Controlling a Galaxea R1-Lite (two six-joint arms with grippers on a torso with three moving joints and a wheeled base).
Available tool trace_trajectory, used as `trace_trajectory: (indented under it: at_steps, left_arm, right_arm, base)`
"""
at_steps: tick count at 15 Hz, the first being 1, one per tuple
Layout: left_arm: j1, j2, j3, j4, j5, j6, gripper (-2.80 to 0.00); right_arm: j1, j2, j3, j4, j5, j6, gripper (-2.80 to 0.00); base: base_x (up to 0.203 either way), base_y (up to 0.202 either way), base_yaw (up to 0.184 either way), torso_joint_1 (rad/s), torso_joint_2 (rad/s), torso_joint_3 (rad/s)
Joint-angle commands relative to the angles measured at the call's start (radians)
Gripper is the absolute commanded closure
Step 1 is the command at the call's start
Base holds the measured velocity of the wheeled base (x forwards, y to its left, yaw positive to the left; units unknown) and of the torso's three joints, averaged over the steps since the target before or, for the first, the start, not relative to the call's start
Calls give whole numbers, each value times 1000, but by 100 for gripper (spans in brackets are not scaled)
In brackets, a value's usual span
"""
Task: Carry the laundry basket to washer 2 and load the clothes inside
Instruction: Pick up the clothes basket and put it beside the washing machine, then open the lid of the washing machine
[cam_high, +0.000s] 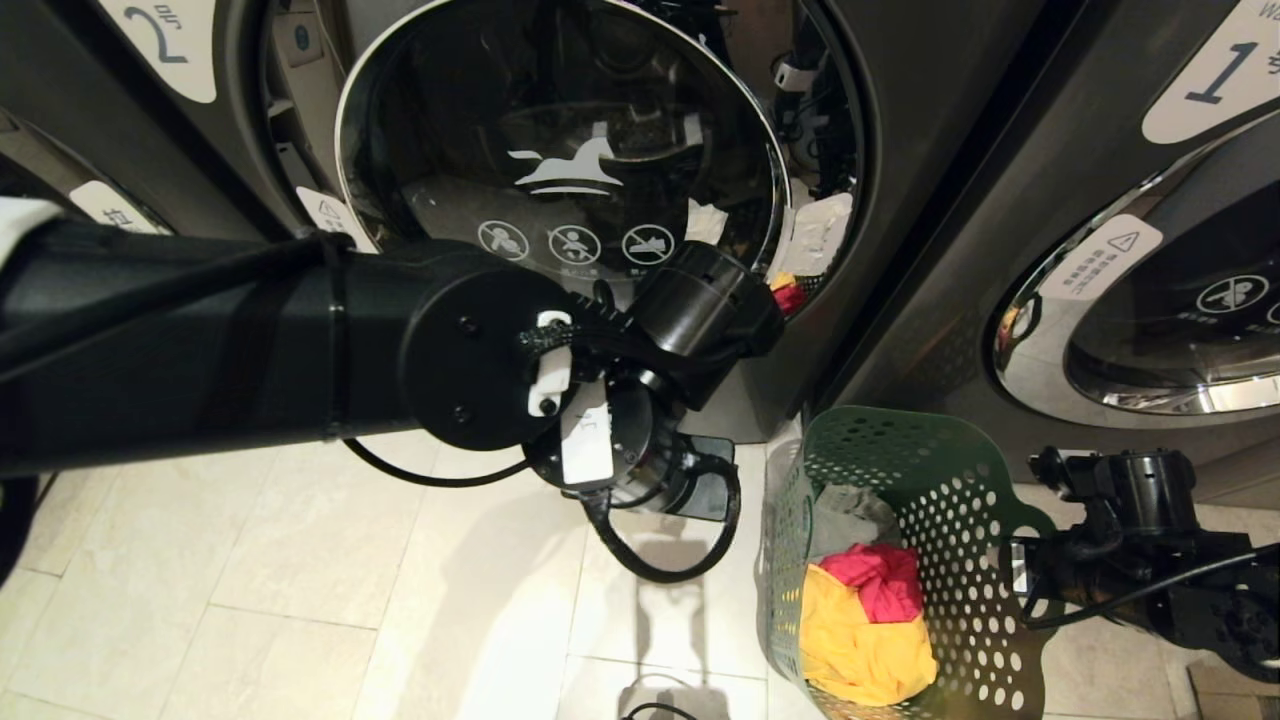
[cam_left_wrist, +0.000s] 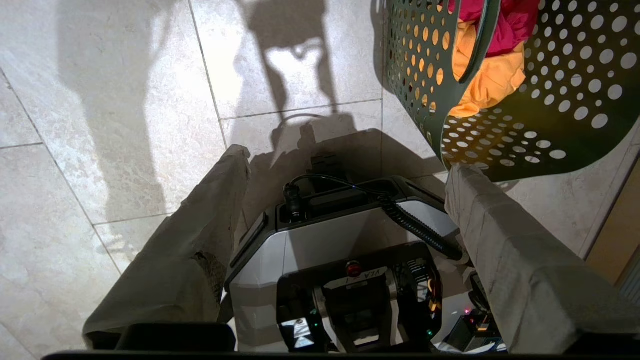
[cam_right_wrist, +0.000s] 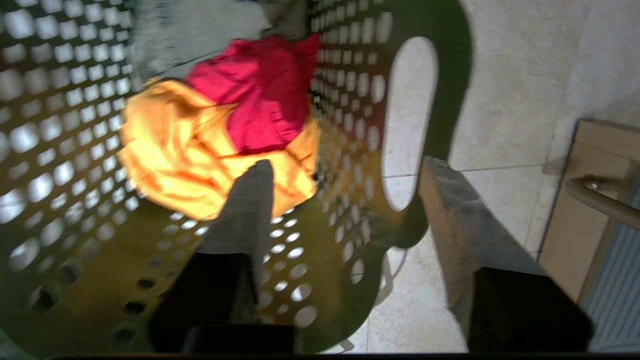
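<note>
Left arm (cam_high: 250, 340) reaches across, jaws spread wide; right gripper (cam_right_wrist: 345, 200) low, jaws parted.

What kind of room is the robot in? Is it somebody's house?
Probably a laundromat, not a house. Big dark front-load washers stand side by side with number labels, washer 2 beside one marked 1. A green laundry basket of clothes sits on the tiled floor.

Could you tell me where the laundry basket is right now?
In the head view, the laundry basket stands on the tiled floor at lower right, below the gap between washer 2 and washer 1.
</note>
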Motion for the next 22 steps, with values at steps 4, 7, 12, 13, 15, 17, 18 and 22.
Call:
trace_trajectory:
  at_steps: [4, 7, 12, 13, 15, 17, 18, 22]
  left_arm:
    - [59, -168, 124, 2, 7, -15, 0]
    - [174, -340, 291, 6, 7, -11, 0]
    - [442, -714, 641, 2, 5, -9, 0]
    - [521, -783, 695, 2, 4, -8, 0]
    - [644, -905, 813, -1, -3, -8, 0]
    - [800, -961, 924, -7, -16, 26, 0]
    - [890, -979, 986, -31, -19, 65, 0]
    - [965, -1270, 1330, -193, -35, 276, 0]
  right_arm:
    - [142, -196, 32, 61, -5, 5, 0]
    - [212, -303, 29, 138, -13, 3, 0]
    - [197, -558, 91, 262, -41, 23, 0]
    - [140, -593, 106, 270, -43, 21, 0]
    - [31, -650, 114, 277, -41, 17, 0]
    - [-80, -670, 129, 275, -42, -32, 0]
    - [-95, -710, 152, 274, -40, -82, 0]
    - [-46, -922, 370, 297, 15, -149, 0]
  base:
    - [0, 0, 0, 0, 0, 0]
    - [0, 0, 0, 0, 0, 0]
    - [0, 0, 0, 0, 0, 0]
    - [0, 0, 0, 0, 0, 0]
    - [0, 0, 0, 0, 0, 0]
    - [0, 0, 0, 0, 0, 0]
    - [0, 0, 0, 0, 0, 0]
    - [0, 0, 0, 0, 0, 0]
